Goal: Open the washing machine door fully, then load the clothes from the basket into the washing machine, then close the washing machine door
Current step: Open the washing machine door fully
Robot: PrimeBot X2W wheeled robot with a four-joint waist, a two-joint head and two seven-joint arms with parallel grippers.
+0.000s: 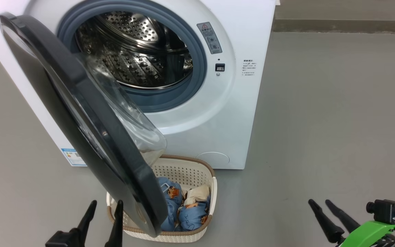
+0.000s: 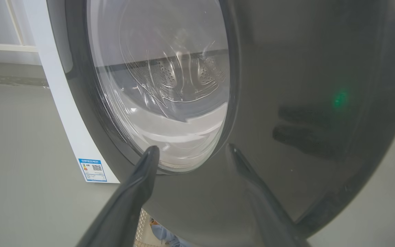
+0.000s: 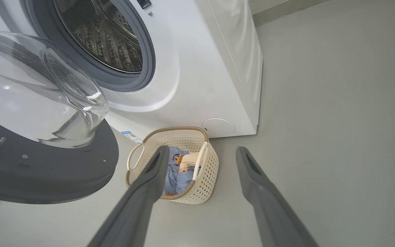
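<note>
Step one unfinished: door (image 1: 91,116) half open, hanging over the basket (image 1: 183,157); clothes (image 1: 187,212) inside it. Left end effector (image 1: 106,203) at the basket's left edge and right end effector (image 1: 319,201) well right of it are both open, empty. You should push the door wider with the left.

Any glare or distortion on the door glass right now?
Left wrist view: the washing machine door mirrors the left gripper and a green light; its glass warps the drum. Right wrist view: wide-angle bending, glints on the glass. Head view: even, sharp.
</note>
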